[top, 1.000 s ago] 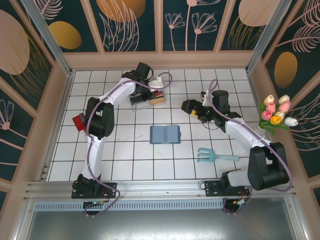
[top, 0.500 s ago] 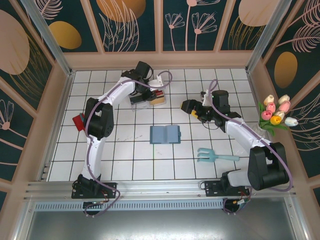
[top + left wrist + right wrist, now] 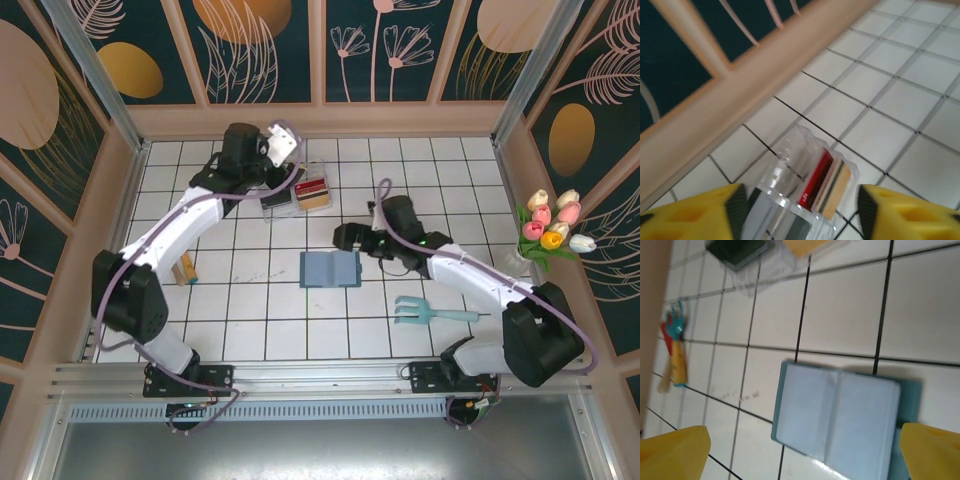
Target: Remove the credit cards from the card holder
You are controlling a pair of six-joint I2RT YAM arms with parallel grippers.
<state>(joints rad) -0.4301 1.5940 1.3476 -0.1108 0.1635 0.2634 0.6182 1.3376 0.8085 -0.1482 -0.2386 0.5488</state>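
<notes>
Near card holder (image 3: 837, 415) | right end effector (image 3: 802, 452) spread | left end effector (image 3: 799, 210) spread, above tray (image 3: 790, 146)

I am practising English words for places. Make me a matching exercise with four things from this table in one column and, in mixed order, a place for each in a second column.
Column one
1. card holder
2. red credit card
3. fork-shaped toy
4. tulips

Column two
A. inside the clear tray
B. at the right edge of the table
C. lying open in the middle
D. lower right of the card holder in the top view

Pairs: 1-C, 2-A, 3-D, 4-B
</notes>
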